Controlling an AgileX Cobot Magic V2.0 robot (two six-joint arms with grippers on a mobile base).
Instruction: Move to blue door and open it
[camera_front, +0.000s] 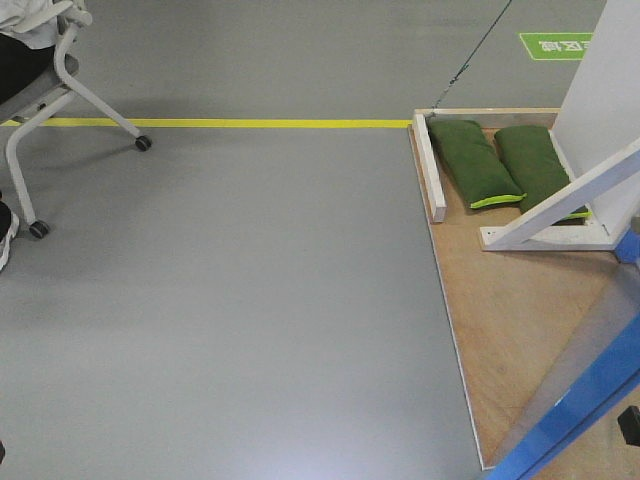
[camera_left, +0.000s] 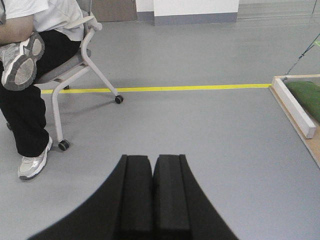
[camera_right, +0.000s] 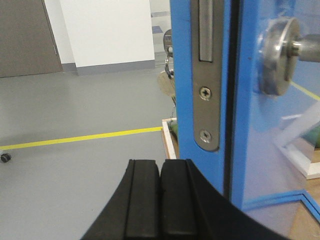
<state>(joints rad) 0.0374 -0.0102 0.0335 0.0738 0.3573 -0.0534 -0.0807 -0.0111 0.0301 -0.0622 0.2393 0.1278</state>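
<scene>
In the front view we see the grey floor (camera_front: 250, 300) crossed by a yellow tape line (camera_front: 230, 123), with a wheeled chair (camera_front: 60, 100) at the upper left. At the right lies a wooden base board (camera_front: 520, 320). It carries two green bags (camera_front: 475, 160) side by side and a white diagonal brace (camera_front: 570, 195) against a white panel (camera_front: 605, 80). The blue door (camera_front: 585, 395) shows here only as a slanting blue strip in the lower right corner, above the board.

In the left wrist view the left fingers (camera_left: 137, 190) are closed, pad against pad, with nothing between them. They point over bare floor. A seated person (camera_left: 35, 55) is on the chair at the left, and the board's corner is at the far right.

In the right wrist view the right fingers (camera_right: 145, 200) are likewise pressed together and empty. The blue door stands just beyond them and to the right, edge-on. We see its silver latch plate (camera_right: 206, 75) with two screws. A round silver handle fitting (camera_right: 277, 55) sits on the glossy face. We cannot tell whether the fingers touch the door.
</scene>
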